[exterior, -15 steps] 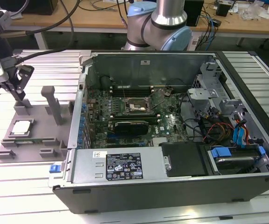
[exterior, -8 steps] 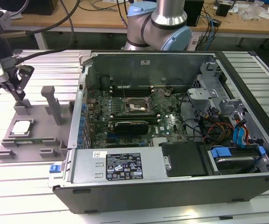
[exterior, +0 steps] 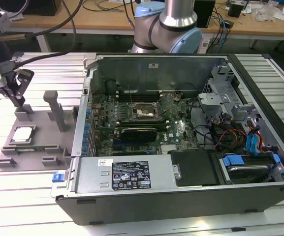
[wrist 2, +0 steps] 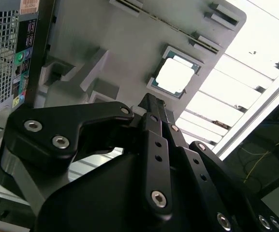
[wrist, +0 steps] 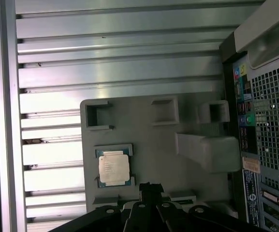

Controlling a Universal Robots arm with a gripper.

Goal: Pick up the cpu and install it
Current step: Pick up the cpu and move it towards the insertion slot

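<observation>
bench (exterior: 23, 196): ribbed aluminium slats | grey holder tray (exterior: 53, 142): flat on bench, exterior view's left | open computer case (exterior: 181, 201): on bench, just beside tray

Counting up what is sitting on the one slatted tabletop (exterior: 33, 206)

From where I'm standing I'm counting two robot arms, one of them carrying one black claw (wrist: 150, 188), and one open computer case (exterior: 181, 196) lying on its side. Inside it I'm making out one dark socket frame (exterior: 141, 112), one long black expansion card (exterior: 139, 132) and one power supply (exterior: 127, 174) wearing two labels. Beside the case one grey fixture plate (exterior: 38, 147) is lying flat, and it is holding exactly one cpu (exterior: 22, 133). In the first wrist view I'm counting three square pockets (wrist: 164, 110) along the plate's edge and one large raised block (wrist: 207, 152).
</observation>
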